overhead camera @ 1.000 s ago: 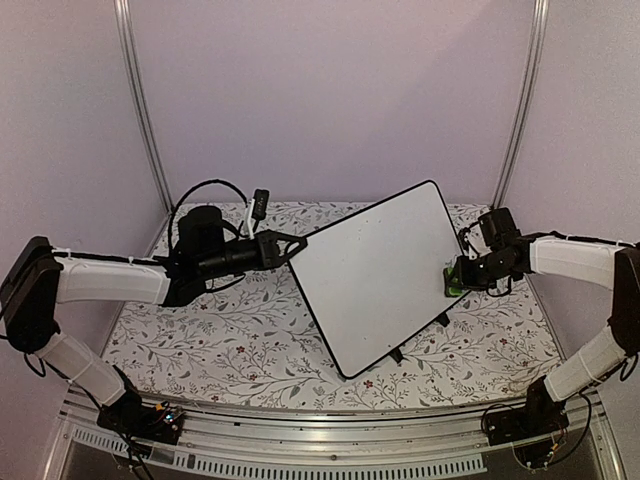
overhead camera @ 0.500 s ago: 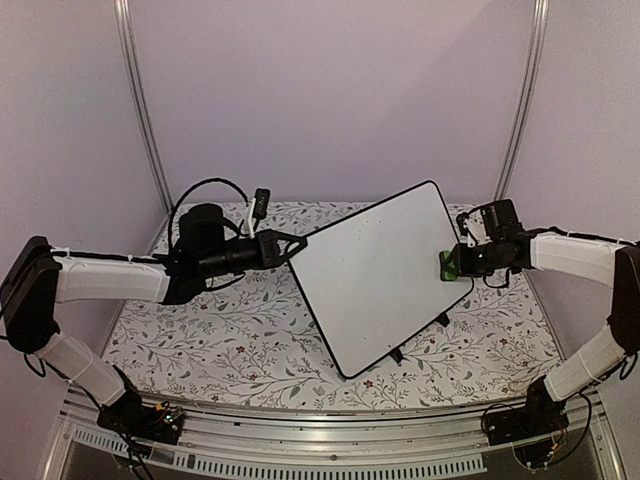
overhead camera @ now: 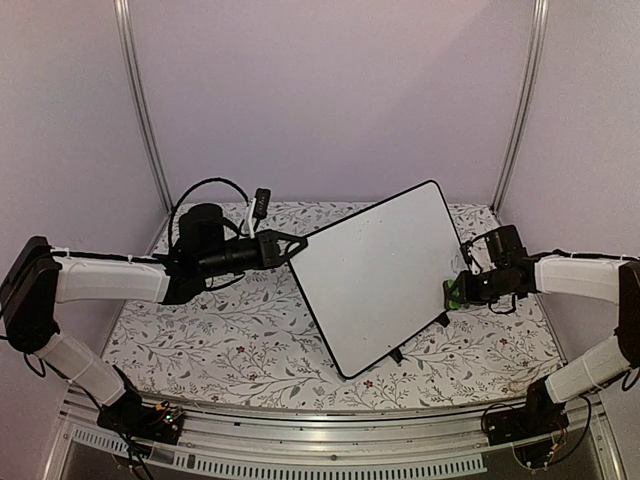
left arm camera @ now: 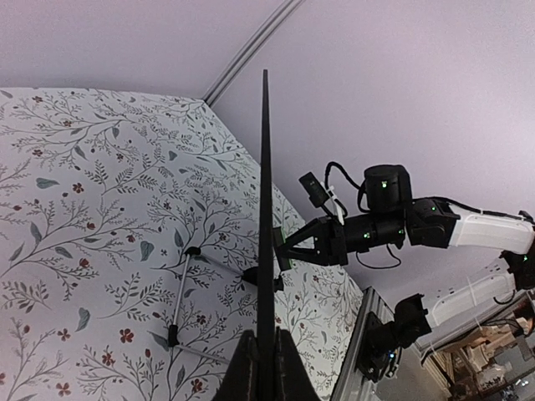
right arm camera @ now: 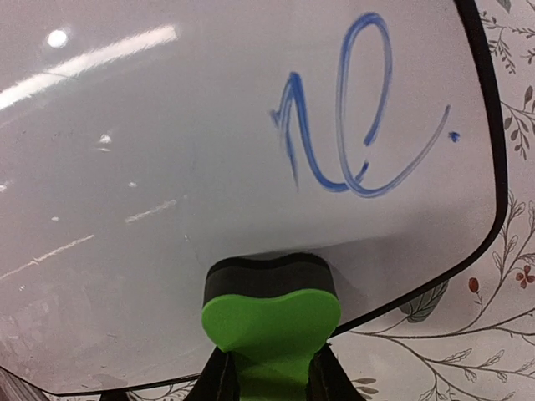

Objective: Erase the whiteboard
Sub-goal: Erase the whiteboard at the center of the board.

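1. The eraser (overhead camera: 454,292) was run up the board's (overhead camera: 375,275) right rim and brought back down. It's now parked lower on that rim than a second ago, right of centre in the top view.
2. The board hasn't been shifted at all. It's kept tilted mid-frame, pinched at its left corner by the left claw (overhead camera: 290,245), which is clamped tight on the rim.
3. The eraser is gripped firmly by the right claw (overhead camera: 462,288).
4. A blue scribble (right arm camera: 351,125) can still be seen at the upper right of the right wrist view, unsmudged. So that pass probably missed it, and the job can't be called done.
5. Edges: the eraser is set right at the rim, with the table (overhead camera: 230,330) showing just past it. Any further out and it'd likely be dragged off. Loads of bare board is left toward the upper left.
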Robot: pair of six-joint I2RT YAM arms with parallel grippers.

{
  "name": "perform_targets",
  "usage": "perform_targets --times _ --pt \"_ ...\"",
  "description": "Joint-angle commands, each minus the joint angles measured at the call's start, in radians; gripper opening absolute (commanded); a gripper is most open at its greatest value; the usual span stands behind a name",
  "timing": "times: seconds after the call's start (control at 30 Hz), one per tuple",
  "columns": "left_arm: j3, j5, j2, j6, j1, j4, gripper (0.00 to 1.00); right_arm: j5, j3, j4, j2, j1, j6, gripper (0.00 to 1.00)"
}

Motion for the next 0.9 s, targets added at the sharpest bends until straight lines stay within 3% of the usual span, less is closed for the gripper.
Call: perform_targets --times 0.0,0.33,0.7,0.87 --pt "0.010 0.081 0.001 0.046 -0.007 -0.031 0.00 0.010 0.088 0.008 0.033 -0.016 0.018 0.00" --pt "0.007 0.074 -0.001 0.054 -0.007 -0.037 0.00 0.013 0.210 -0.009 0.094 -0.054 0.012 0.00" --pt "0.008 0.080 0.005 0.054 -0.006 -0.031 0.00 0.010 0.015 0.035 0.052 -0.053 0.039 0.00" --pt "0.008 0.085 0.011 0.050 -0.007 -0.027 0.00 0.008 0.006 0.049 0.053 -0.056 0.052 0.00"
